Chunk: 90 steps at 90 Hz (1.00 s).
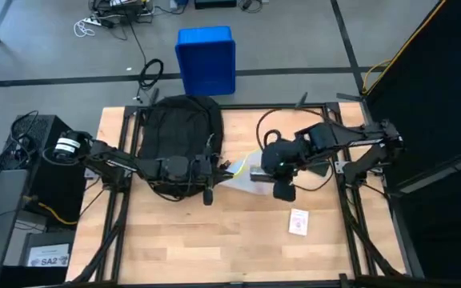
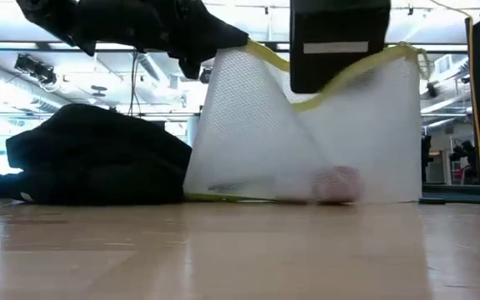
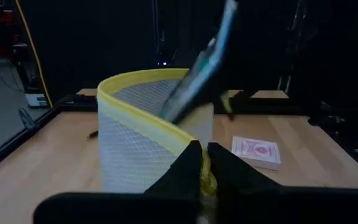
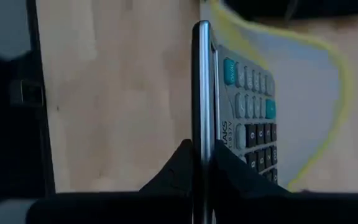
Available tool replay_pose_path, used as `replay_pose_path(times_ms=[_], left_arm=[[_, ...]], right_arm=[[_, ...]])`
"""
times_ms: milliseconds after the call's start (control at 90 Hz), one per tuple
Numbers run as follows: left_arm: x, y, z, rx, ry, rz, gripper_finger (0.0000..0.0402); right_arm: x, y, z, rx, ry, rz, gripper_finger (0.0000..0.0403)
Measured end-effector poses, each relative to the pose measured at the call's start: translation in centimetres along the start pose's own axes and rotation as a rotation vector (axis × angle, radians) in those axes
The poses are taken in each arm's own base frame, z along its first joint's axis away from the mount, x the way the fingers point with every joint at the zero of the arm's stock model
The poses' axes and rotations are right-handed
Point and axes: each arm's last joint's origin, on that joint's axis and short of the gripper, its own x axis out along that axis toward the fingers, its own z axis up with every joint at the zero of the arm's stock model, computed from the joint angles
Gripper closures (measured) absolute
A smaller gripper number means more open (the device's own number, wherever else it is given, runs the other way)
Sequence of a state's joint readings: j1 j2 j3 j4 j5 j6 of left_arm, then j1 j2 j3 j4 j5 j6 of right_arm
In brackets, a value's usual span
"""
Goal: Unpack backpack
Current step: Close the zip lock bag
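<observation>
Backpack (image 1: 178,128) lies on the table (image 1: 238,240) at its far left part, just behind the left end effector (image 3: 204,163), which is clamped on the yellow rim of a white mesh bag (image 3: 143,144). The right end effector (image 4: 202,163), beside that bag, pinches a calculator (image 4: 241,124) edge-on; its label is partly visible but unreadable. A card pack (image 1: 298,222) lies nearer the table front.

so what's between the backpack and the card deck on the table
In the high view, the white mesh bag lies between the backpack and the card deck, with the right tool holding a calculator over it.
</observation>
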<state>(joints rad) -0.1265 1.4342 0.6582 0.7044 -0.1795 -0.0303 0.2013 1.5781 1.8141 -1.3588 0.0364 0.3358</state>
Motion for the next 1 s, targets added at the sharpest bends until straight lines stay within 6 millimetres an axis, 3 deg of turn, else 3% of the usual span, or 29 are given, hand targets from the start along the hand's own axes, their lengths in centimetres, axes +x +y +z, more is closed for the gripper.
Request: replay_pose_path(times_ms=[256, 711, 1000], left_arm=[[0.0, 0.0, 0.0, 0.001, 0.004, 0.000, 0.0402], [0.0, -0.2, 0.1, -0.002, -0.005, -0.007, 0.0402], [0.0, -0.2, 0.1, 0.001, -0.009, -0.007, 0.0402]], right_arm=[[-1.6, -0.5, -0.7, 0.094, -0.044, -0.017, 0.0403], [1.5, -2.7, 0.4, 0.181, 0.063, -0.114, 0.0403], [2.1, -2.7, 1.6, 0.203, 0.094, 0.216, 0.0403]])
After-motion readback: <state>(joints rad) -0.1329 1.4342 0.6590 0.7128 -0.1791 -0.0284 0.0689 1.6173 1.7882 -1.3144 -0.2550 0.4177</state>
